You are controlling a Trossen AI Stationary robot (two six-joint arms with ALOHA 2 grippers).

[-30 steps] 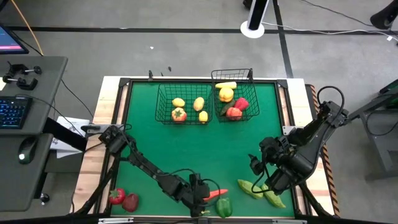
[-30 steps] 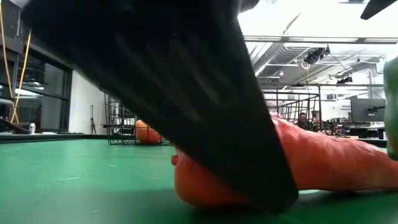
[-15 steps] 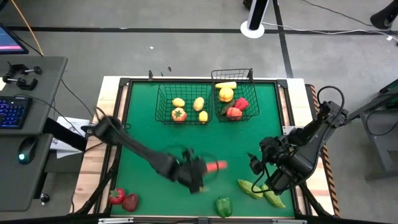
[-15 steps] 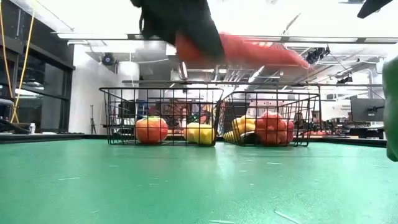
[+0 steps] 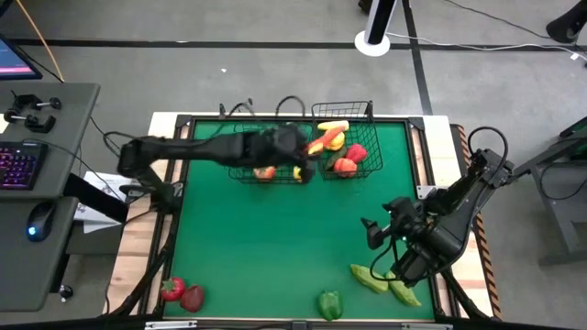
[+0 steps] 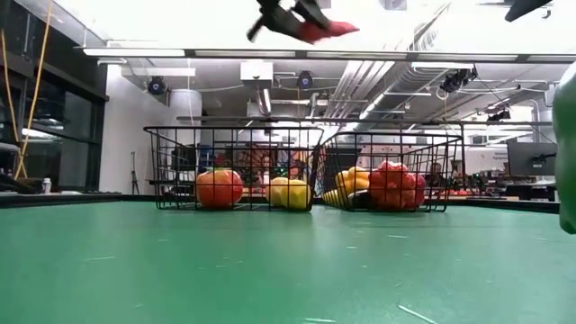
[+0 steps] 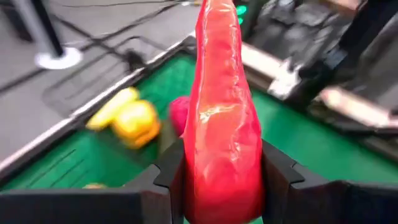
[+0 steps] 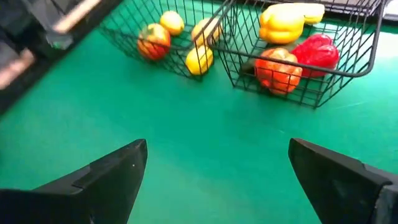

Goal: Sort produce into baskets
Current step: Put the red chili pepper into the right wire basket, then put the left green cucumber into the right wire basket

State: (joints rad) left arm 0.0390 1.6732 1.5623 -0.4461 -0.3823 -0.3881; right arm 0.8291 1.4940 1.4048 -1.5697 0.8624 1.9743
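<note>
My left gripper (image 5: 298, 147) is shut on an orange-red carrot (image 5: 317, 144) high above the gap between the two black wire baskets. The carrot (image 6: 326, 29) shows near the top of the low view. The left basket (image 5: 240, 151) holds a tomato and yellow lemons. The right basket (image 5: 367, 137) holds a yellow pepper (image 7: 134, 121), a red pepper (image 8: 317, 50) and more produce. My right gripper (image 5: 371, 236) hangs open over the mat at the right, with nothing between its fingers (image 8: 118, 171). My left gripper pinches the carrot's thick end (image 7: 217, 180) between its two fingers (image 7: 171, 171), one on each side. The carrot runs forward along the fingers and sticks out past them, its thin end toward the right basket. It is lifted clear, above the basket rims.
Green cucumbers or peppers (image 5: 381, 280) lie near my right gripper, and a green pepper (image 5: 328, 303) sits by the front edge. Two red pieces (image 5: 182, 293) lie at the front left corner. The mat's middle (image 5: 275, 229) is bare.
My left gripper has lifted the carrot off the mat by the front edge. It has swung it up and toward the far edge, to a place above the baskets. The carrot hangs clear in the grip, pointing right. My right arm has stayed where it was.
</note>
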